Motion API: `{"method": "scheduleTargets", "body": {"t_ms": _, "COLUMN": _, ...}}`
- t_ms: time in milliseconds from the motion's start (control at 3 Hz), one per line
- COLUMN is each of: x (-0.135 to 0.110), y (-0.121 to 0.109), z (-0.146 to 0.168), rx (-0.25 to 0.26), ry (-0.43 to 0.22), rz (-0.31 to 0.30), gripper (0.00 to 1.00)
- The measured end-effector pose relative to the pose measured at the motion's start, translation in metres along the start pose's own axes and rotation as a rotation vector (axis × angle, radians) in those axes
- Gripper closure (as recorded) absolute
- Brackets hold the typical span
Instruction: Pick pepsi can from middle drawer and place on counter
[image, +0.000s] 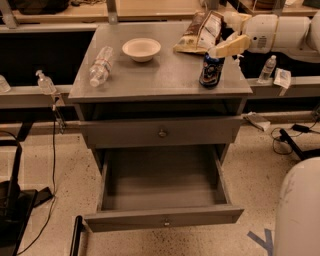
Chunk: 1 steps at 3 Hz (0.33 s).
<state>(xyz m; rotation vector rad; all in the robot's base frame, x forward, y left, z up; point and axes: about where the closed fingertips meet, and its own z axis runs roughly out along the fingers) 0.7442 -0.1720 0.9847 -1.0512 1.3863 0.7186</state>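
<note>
One pepsi can (211, 71) is being stood upright near the counter's (165, 75) front right corner, the gripper (221, 50) being poised at its top; its jaws are open. By a crooked withdrawal the can could be tipped off the counter's edge.

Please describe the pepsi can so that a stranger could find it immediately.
Find the broad grey counter, then its right front corner. The pepsi can stands upright there, the gripper at its top. It is the only dark blue can, unlike the clear water bottle lying at the left.
</note>
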Motion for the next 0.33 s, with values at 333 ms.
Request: {"method": "scheduleTargets", "body": {"t_ms": 333, "x": -0.0015, "y": -0.0033, "z": 0.0046, "rx": 0.016, "ry": -0.004, "rz": -0.013, "gripper": 0.00}}
